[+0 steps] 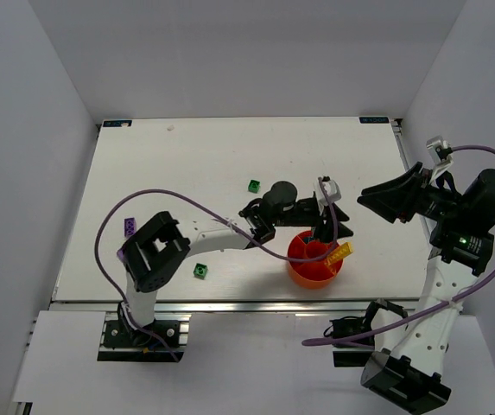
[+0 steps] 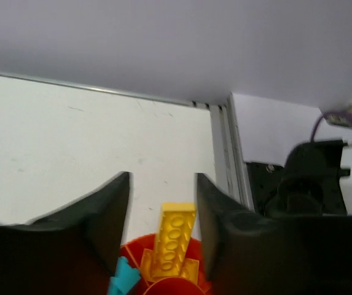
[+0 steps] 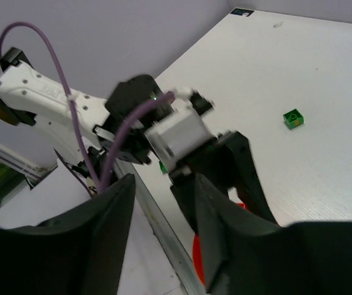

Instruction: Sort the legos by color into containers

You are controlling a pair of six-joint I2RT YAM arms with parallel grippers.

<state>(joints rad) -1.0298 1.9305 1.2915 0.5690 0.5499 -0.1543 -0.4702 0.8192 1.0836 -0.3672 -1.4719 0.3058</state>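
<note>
While left gripper (image 2: 162, 190) hovers spread | yellow lego (image 2: 174, 236) just below, leaning in tray (image 1: 314, 278)

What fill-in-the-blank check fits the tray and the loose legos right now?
The long lego sticking out over the tray rim is ___.
Green legos loose on the table number ___.
The leftmost lego is ___.
Missing words: yellow, two, purple.

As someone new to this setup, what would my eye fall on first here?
The orange-red tray near the front edge of the table, with a long yellow plate leaning out over its rim. The left tool hovers open above it. A green brick and a purple brick lie loose further left.
</note>
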